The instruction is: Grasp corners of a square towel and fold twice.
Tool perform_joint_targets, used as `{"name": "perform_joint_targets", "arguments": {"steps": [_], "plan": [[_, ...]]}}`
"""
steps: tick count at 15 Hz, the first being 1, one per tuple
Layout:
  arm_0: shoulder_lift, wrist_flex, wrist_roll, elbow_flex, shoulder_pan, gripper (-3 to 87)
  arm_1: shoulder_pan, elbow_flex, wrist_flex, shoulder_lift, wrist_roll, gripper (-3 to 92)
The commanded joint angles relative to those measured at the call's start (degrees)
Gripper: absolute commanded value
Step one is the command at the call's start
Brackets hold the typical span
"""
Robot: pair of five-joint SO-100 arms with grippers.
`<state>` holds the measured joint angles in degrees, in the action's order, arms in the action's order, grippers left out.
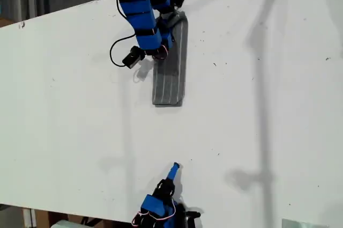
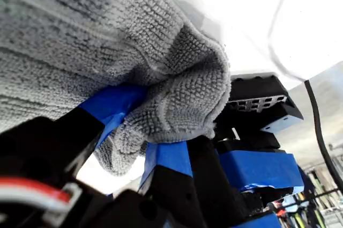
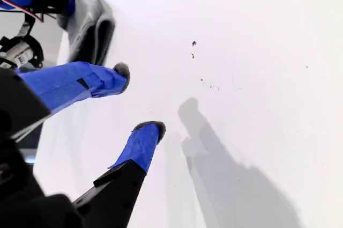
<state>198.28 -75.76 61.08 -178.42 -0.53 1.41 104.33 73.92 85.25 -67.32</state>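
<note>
Two arms show in the exterior view: my first tool [image 1: 167,21] at the top edge, clamped on the far end of the towel [image 1: 170,70], which lies as a narrow strip on the white desk [image 1: 257,120]; my second tool [image 1: 173,170] at the bottom edge, well apart. First wrist view: towel [image 2: 177,94] bunched between blue jaws. Second wrist view: tool [image 3: 140,102] spread open, empty, over bare desk [image 3: 257,78].

Towel [image 1: 170,67]: dark gray with thin pale lengthwise stripes; up close, a looped gray weave. Table [image 1: 257,110]: white, flecked with small dark specks. My first gripper [image 2: 155,155] and my second gripper [image 3: 140,102]: black bodies, fingers wrapped in blue tape.
</note>
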Motion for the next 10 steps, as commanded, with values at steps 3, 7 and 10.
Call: {"name": "perform_joint_targets", "arguments": {"steps": [3,7,10], "plan": [[0.26,0.88,-0.44,-0.26,0.35,17.2,0.18,-1.05,0.09,-0.26,-0.18,-0.1],[0.26,0.88,-0.44,-0.26,0.35,17.2,0.00,-0.97,0.53,-0.26,-0.18,-0.1],[0.26,0.88,-0.44,-0.26,0.35,17.2,0.00,-0.97,0.44,-0.44,-0.18,-0.1]]}}
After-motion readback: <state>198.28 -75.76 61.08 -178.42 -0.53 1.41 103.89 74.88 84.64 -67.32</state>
